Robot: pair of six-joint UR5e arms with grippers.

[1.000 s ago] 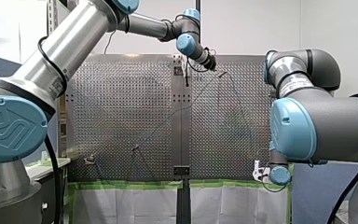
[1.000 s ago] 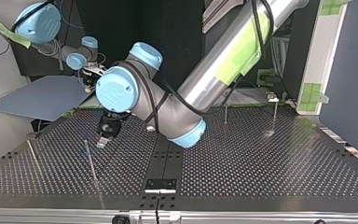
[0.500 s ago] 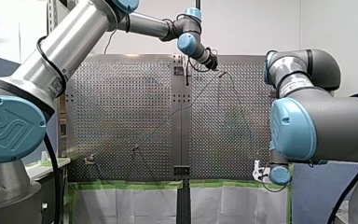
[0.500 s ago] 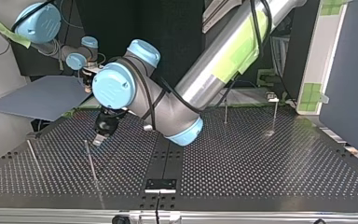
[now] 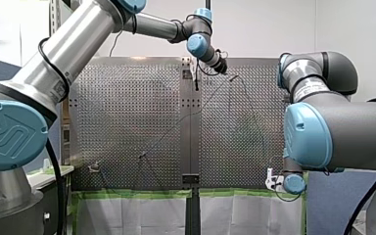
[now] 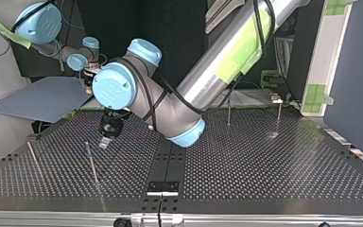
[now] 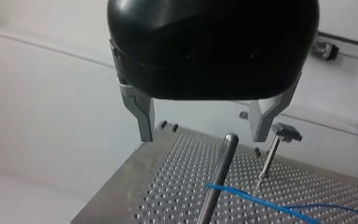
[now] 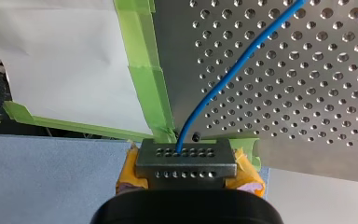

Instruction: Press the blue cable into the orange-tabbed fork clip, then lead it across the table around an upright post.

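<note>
**Left jaws wide by the post, right hand pinching the cable**

Front view: my left arm reaches from the view's left over the perforated table to its far side, just right of the middle strip. My left gripper hangs there, too small for me to read its fingers. My right gripper sits at the table's near edge, at the view's right. The blue cable shows only as a thin line slanting over the holes between the two.

Top view: my left arm comes in at the upper right and crosses past the middle. My left gripper points down close over the table, just beside an upright post. My right gripper is far back at the view's left, by the table's edge.

Left wrist view: my metal fingers stand wide apart with nothing between them. Ahead of the gap rises the round-topped upright post. The blue cable runs above the table and meets that post's side; whether it wraps it I cannot tell. A second post with a dark head stands near.

Right wrist view: my right gripper is closed on the blue cable, yellow pads showing at its sides. The cable leaves my fingertips and curves away over the holes, past the green tape on the table's edge.
</note>
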